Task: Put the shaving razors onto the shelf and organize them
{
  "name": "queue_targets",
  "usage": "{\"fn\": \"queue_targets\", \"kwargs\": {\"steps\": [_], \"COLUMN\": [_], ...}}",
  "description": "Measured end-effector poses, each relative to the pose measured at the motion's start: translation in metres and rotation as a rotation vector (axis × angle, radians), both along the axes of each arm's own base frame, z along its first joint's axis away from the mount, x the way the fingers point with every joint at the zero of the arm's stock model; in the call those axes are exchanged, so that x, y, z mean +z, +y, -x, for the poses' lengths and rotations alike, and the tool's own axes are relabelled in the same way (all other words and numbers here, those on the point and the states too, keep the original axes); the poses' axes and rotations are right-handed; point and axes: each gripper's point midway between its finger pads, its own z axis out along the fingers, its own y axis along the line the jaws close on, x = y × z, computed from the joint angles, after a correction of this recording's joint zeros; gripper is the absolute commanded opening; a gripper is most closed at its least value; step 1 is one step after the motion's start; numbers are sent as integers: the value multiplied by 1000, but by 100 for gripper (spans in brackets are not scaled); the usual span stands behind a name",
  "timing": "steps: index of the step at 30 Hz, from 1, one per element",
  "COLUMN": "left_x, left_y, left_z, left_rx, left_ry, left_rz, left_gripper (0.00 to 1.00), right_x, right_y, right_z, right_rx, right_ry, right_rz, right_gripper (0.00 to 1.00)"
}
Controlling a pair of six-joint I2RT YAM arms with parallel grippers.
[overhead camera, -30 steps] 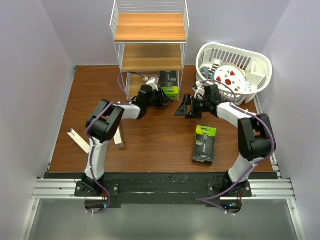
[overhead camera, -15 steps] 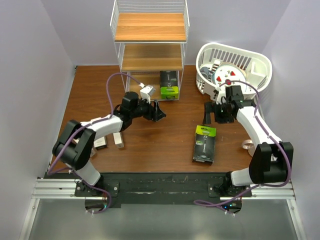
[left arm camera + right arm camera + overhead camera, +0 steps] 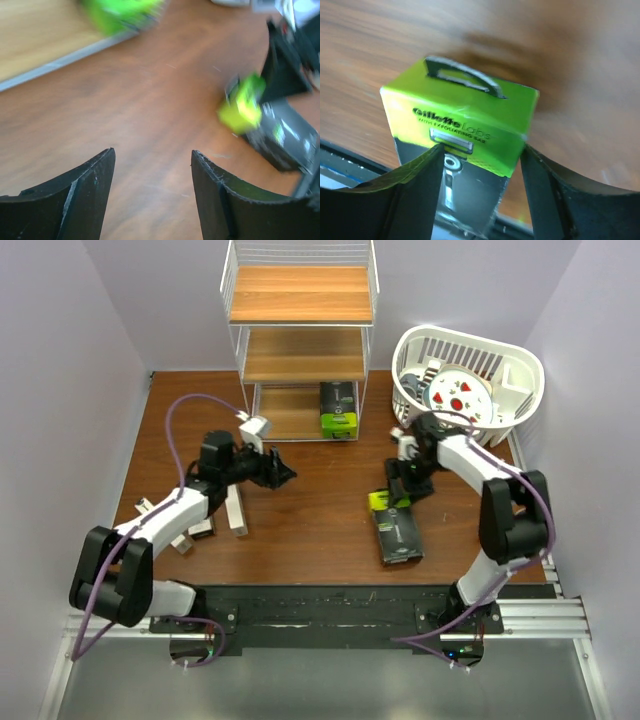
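The shelf (image 3: 300,340) stands at the back centre, and one black razor pack with a lime-green end (image 3: 338,408) lies on its lowest tier. A second black-and-green pack (image 3: 393,528) lies tilted on the table. My right gripper (image 3: 397,495) is shut on its green end (image 3: 460,115), a finger on each side (image 3: 481,150). My left gripper (image 3: 280,475) hangs open and empty over bare table (image 3: 152,152), left of that pack (image 3: 270,125). Slim white and tan cartons (image 3: 236,510) lie beside my left forearm.
A white slatted basket (image 3: 520,370) holding a round plate and small items stands at the back right, close behind my right arm. More cartons (image 3: 150,508) lie near the table's left side. Walls close in on both sides.
My left gripper has drawn back from the shelf toward the left and opened. My right gripper dropped onto the loose pack and narrowed on it; the pack swung left.
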Motion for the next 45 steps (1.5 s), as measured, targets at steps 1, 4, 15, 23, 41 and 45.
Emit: {"fn": "queue_targets", "kwargs": {"steps": [1,4,15,23,41,45], "left_x": [2,14,12,-31,-75,-86], "left_y": [10,39,44,-23,-122,-117], "left_z": [-6,-19,-5,19,-22,6], "left_rx": [29,113,97,-111,-352,-390], "left_ry": [-7,-34,-24,87,58,73], "left_rz": [2,16,52,-6,-106,-127], "left_gripper": [66,66,67,68,65,65], "right_x": [1,3,77,97,10,4], "right_y": [21,93,151,115,84,77], "right_z": [-6,-22,-18,33,103,83], "right_rx": [70,303,461,322,230,175], "right_ry": [-16,-79,-365,-311,18,17], "right_rz": [-15,-66,-76,-200,-190,-165], "right_gripper": [65,76,90,65,31,35]}}
